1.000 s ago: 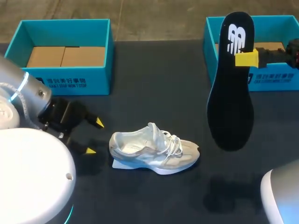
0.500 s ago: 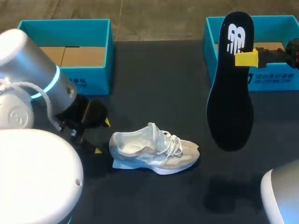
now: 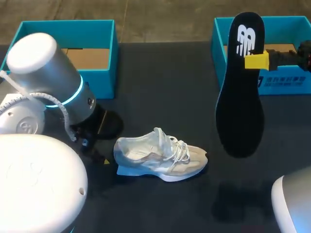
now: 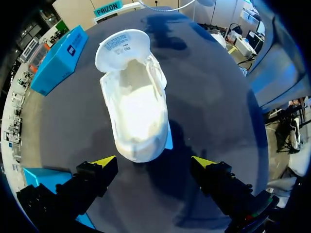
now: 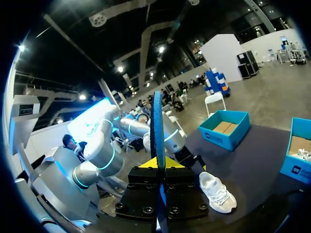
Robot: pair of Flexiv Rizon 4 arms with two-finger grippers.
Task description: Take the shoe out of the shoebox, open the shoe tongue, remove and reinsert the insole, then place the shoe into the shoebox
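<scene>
Head view: white shoe [image 3: 160,158] on its sole near the middle of the dark table [image 3: 160,82], toe toward the right arm's side, heel toward the left arm's side, laces loose. Outside both boxes. Left wrist view: same shoe [image 4: 136,111] seen from behind the heel, tongue folded forward with its label side up, inside bare and pale.

Black insole [image 3: 241,92] up in the air, on end, well apart from the shoe and over the table in front of the right-hand box. Pinched near its white-marked end by the right gripper [image 3: 256,61]. Right wrist view: insole [image 5: 156,131] edge-on, clamped from both sides between the yellow tips of that gripper [image 5: 160,167].

Left gripper [image 4: 154,161] low, just behind the heel, spread wide, neither tip touching the shoe.

Teal shoebox [image 3: 111,53] at the far left corner, second teal shoebox [image 3: 286,80] at the far right, both open.
</scene>
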